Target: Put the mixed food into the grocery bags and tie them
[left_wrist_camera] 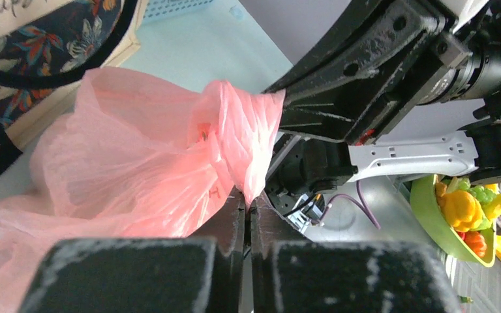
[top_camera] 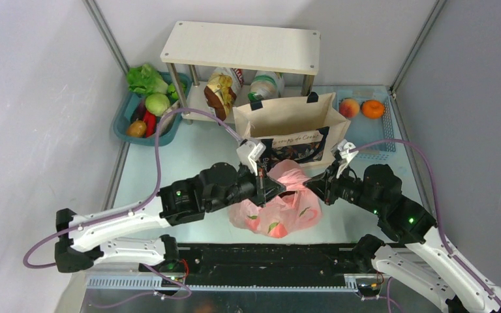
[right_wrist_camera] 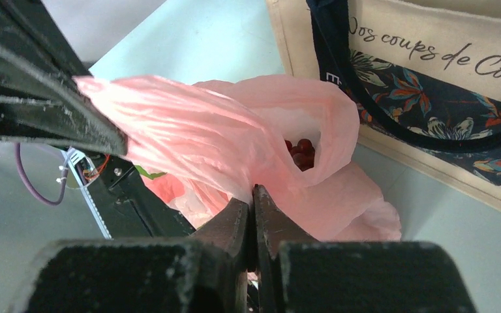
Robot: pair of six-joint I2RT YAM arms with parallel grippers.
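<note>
Your left claw (top_camera: pixel 274 186) and right claw (top_camera: pixel 311 185) are each clamped shut on the mouth of the one pink bag (top_camera: pixel 280 214), which is stretched left to right between them, and grapes (right_wrist_camera: pixel 300 151) show inside. One canvas tote (top_camera: pixel 290 117) stands upright just behind, with bare tabletop (top_camera: pixel 189 153) to the left.

We cannot tell what fills the pink bag (top_camera: pixel 280 208) beyond some dark red grapes (right_wrist_camera: pixel 302 151) at its mouth, the shelf (top_camera: pixel 241 45) at twelve o'clock partly covers the packets (top_camera: pixel 222 91) under it, and the right wrist view crops the tote (right_wrist_camera: pixel 417 65) at two o'clock.
</note>
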